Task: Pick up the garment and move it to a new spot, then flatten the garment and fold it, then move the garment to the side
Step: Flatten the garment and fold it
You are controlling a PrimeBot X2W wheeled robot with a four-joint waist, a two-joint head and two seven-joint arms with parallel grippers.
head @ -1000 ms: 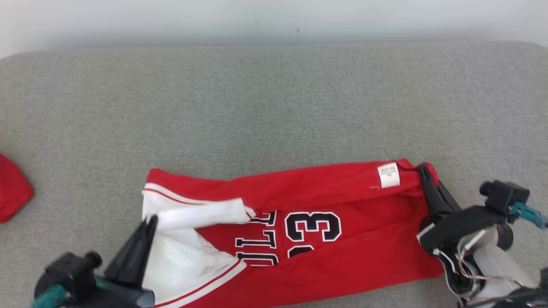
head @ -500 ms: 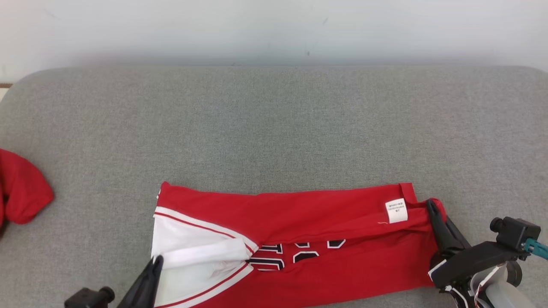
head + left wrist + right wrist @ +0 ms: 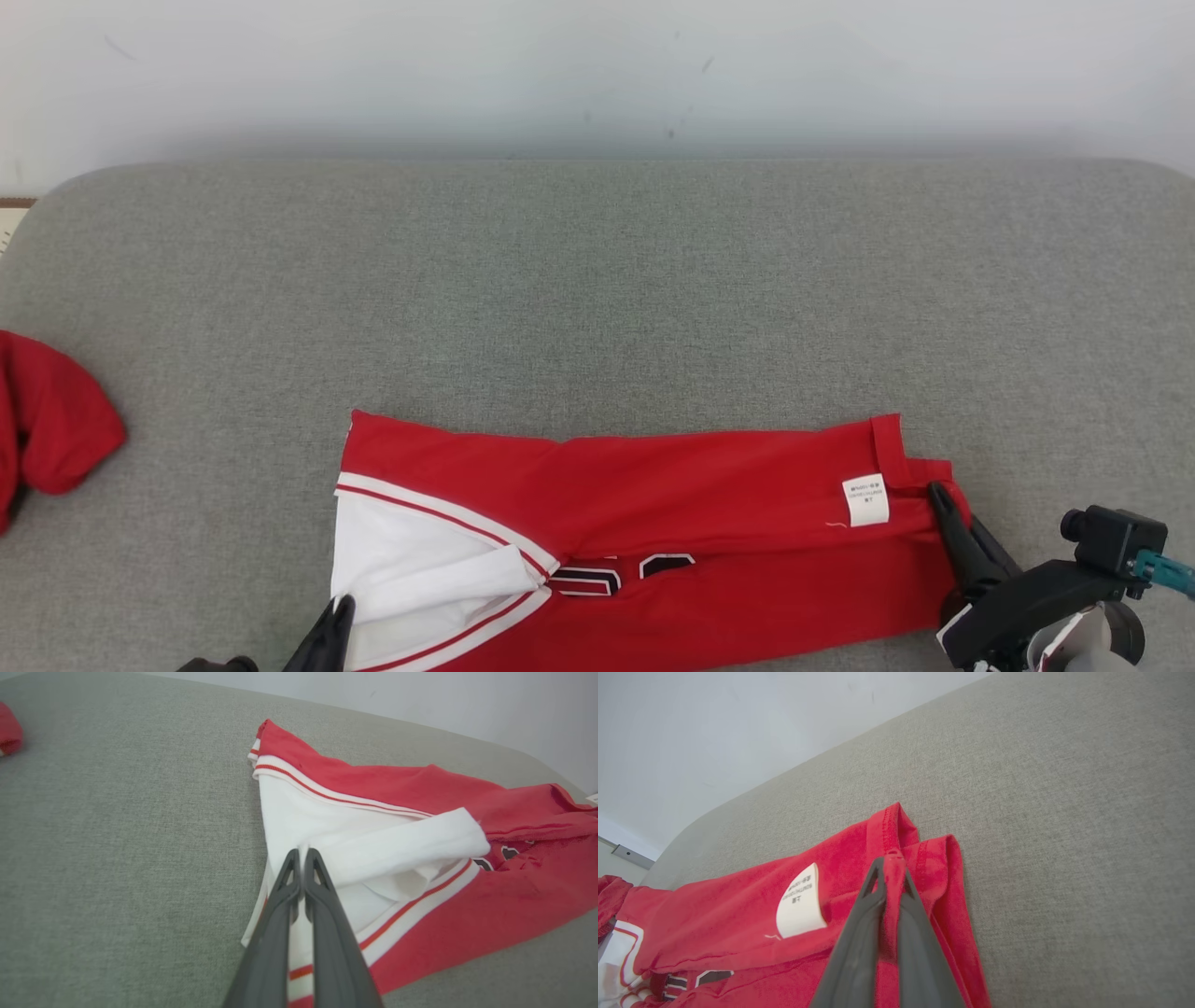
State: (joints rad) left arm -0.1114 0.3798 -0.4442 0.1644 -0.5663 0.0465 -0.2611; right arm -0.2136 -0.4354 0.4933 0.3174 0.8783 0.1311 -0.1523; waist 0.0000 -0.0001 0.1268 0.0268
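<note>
right hand [image 3: 892,858] pinching garment [image 3: 714,924], probably at hem

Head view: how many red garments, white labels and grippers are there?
Red garments: 2 (jersey, red bundle at left edge)
White label: 1
Grippers: 2 (left gripper, right gripper)
Total: 5

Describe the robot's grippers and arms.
The left gripper and right gripper each have two long, dark grey fingers tapering to points, with triangular cut-outs near the tips. Behind the right one sit a black mount, a black camera block with a teal plug, and a pale round wrist.
</note>
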